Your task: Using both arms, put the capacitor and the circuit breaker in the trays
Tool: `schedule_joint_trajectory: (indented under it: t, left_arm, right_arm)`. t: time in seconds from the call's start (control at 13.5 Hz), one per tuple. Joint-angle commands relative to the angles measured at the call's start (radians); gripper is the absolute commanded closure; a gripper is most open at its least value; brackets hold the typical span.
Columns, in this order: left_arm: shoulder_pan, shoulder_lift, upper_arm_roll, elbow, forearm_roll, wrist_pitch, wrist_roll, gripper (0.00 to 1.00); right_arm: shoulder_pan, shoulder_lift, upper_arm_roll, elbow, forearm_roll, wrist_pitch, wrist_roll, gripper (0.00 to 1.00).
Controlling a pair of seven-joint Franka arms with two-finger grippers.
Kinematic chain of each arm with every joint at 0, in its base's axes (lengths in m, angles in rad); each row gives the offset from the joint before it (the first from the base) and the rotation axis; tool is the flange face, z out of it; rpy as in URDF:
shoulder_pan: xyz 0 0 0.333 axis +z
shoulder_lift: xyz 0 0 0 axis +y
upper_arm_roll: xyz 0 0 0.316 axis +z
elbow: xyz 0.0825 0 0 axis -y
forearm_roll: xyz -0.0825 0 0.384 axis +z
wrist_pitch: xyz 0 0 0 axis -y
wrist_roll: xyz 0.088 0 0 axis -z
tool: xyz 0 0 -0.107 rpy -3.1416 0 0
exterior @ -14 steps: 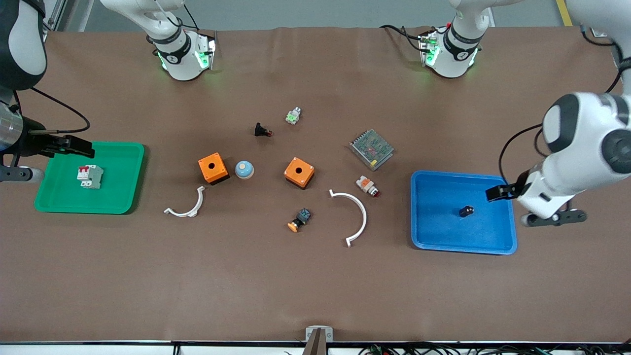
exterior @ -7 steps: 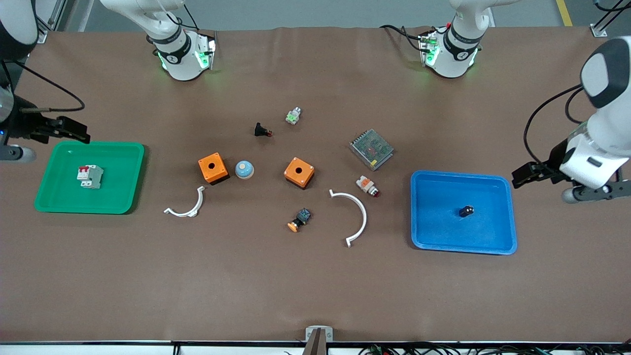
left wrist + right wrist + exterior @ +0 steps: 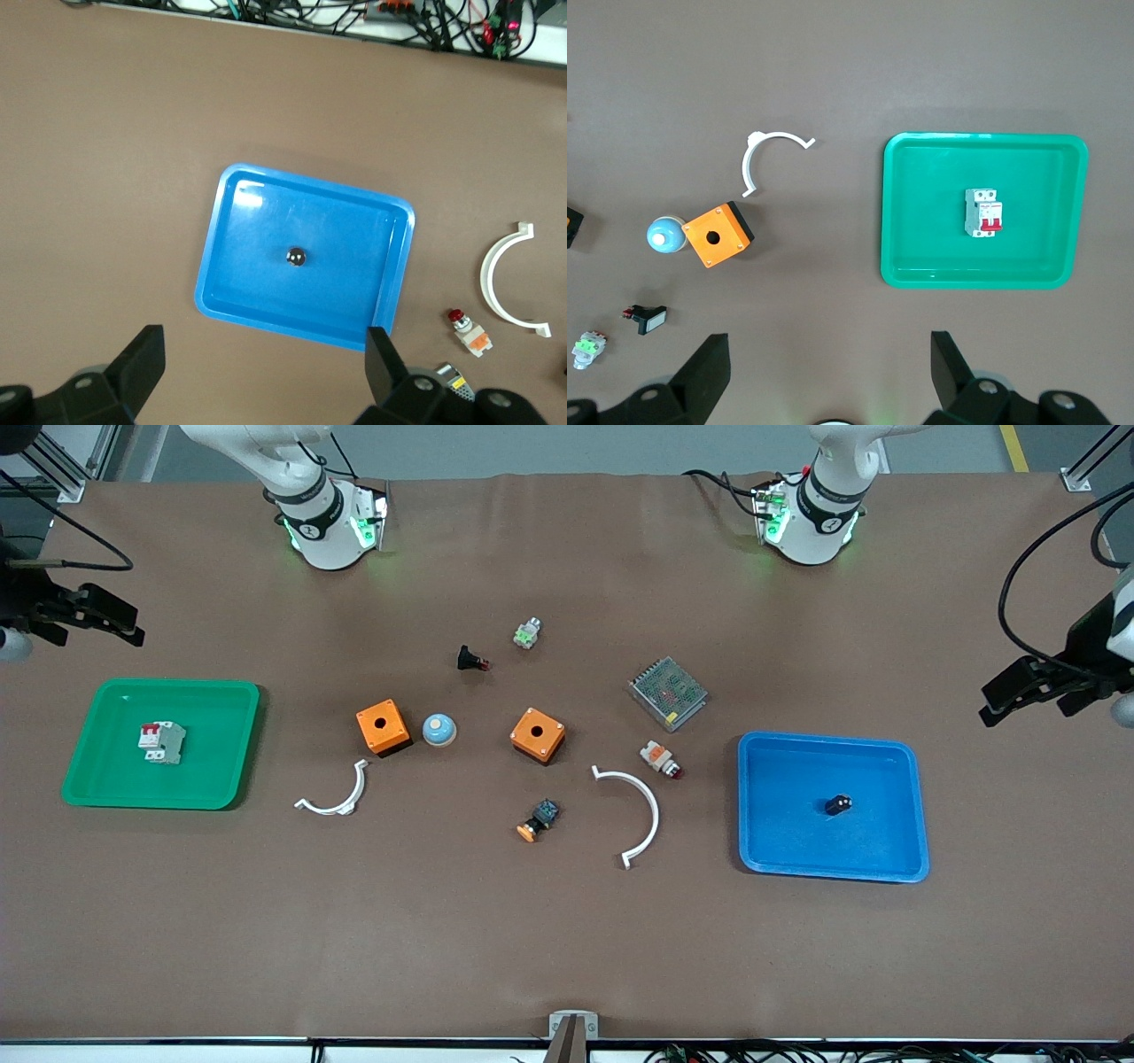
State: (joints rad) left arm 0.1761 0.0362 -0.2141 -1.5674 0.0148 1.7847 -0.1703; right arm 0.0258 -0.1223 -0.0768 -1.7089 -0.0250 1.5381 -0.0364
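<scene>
The capacitor (image 3: 838, 804), a tiny black cylinder, lies by itself in the blue tray (image 3: 780, 841); the left wrist view shows it end-on (image 3: 297, 258) near the tray's (image 3: 239, 292) middle. The circuit breaker (image 3: 161, 742), white-grey with red toggles, lies in the green tray (image 3: 97, 779) and appears in the right wrist view (image 3: 983, 212). My left gripper (image 3: 1005, 695) hangs open and empty, high over bare table off the blue tray's corner at the left arm's end (image 3: 264, 335). My right gripper (image 3: 124, 624) is open and empty, high over the table beside the green tray (image 3: 829, 341).
Between the trays lie two orange boxes (image 3: 383, 727) (image 3: 538, 735), a blue dome (image 3: 438, 730), two white curved pieces (image 3: 337, 797) (image 3: 638, 815), a metal mesh box (image 3: 668, 693) and several small push-buttons, one of them black (image 3: 469, 660).
Both arms have lifted and drawn away from their trays, toward the table's ends and the bases' side. Both grippers stay open. Capacitor and circuit breaker have not moved.
</scene>
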Motion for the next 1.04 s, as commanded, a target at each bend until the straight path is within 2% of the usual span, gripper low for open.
schedule_joint_trajectory:
  t: [0.0, 0.3, 0.59, 0.96]
  left_arm:
    - [0.011, 0.008, -0.005, 0.043, -0.018, -0.027, 0.031, 0.01]
    - [-0.009, 0.005, 0.012, 0.043, -0.019, -0.03, 0.049, 0.01]
    - [-0.186, -0.013, 0.195, 0.041, -0.019, -0.073, 0.052, 0.01]
    - [-0.234, -0.015, 0.245, 0.043, -0.033, -0.073, 0.051, 0.0]
  right_arm:
    - [-0.003, -0.048, 0.002, -0.029, 0.004, 0.02, -0.005, 0.0]
    - [-0.009, -0.054, -0.011, -0.031, 0.056, 0.04, -0.028, 0.0]
    - [-0.009, -0.054, -0.014, -0.031, 0.045, 0.048, -0.059, 0.0]
    - [0.002, -0.056, -0.006, -0.031, 0.02, 0.046, -0.05, 0.0]
